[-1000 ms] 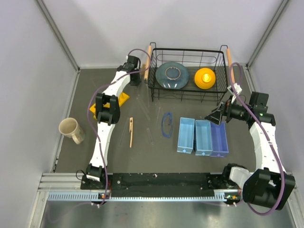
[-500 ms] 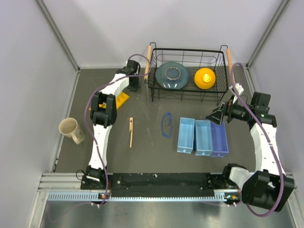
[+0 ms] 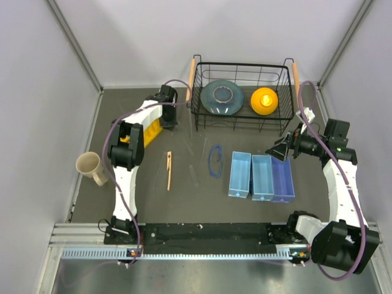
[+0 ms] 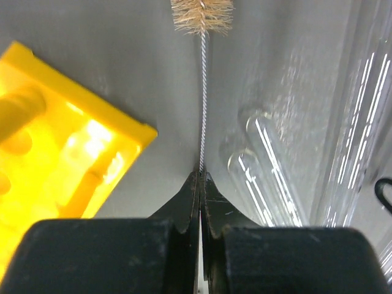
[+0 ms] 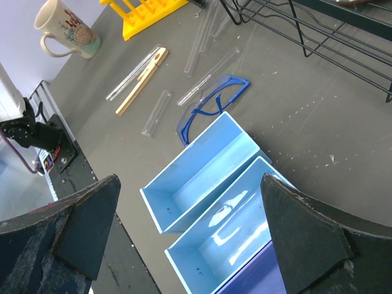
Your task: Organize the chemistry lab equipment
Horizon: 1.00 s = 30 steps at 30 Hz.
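Left gripper [image 4: 200,174] clamped tight on wire stem of tube brush [image 4: 202,92], bristle head pointing away. Yellow rack [image 4: 55,153] just beside on one side, glass tubes [image 4: 269,171] lying on other. Right gripper [image 5: 190,226] spread wide, holding nothing, above blue bins [image 5: 202,171]. Safety glasses [image 5: 211,101] and wooden clamp [image 5: 142,81] on table beyond.

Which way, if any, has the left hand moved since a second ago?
Yes. The left hand has come toward the arms' bases, along the wire basket's left side, from its far corner toward its near corner.
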### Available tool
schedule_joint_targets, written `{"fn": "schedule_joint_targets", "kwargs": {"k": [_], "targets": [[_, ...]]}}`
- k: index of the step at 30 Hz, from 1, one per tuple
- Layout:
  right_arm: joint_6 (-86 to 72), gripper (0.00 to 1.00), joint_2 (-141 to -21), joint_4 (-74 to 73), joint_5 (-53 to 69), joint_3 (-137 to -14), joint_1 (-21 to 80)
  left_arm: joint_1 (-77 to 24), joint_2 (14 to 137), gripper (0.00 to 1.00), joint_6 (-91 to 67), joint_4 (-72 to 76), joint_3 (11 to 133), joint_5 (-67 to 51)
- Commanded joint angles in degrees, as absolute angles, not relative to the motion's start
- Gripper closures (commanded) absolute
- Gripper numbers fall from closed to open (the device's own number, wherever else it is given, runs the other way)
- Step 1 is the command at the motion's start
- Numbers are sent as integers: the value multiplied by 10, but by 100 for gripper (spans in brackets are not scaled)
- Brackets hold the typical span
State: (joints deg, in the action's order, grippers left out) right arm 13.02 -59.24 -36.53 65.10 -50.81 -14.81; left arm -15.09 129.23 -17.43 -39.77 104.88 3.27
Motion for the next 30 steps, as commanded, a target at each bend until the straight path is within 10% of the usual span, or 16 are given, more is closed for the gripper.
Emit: {"fn": "schedule_joint_targets", "kwargs": {"k": [1,10,20,30], "targets": [[144,1,-576,-360,672,-534,-155,-152,1224,100,-167,-411,995,14],[143,1,-578,-361,680,-533,-156,-156,1137,99,-174,-357,846,-24],[145,1,-579,-361,681,-533,-155,-156,1124,61,-179,-361,871,-13],[146,1,-577,-361,680,-533,-156,-141,1215,52,-188,-350,981,-11]]}}
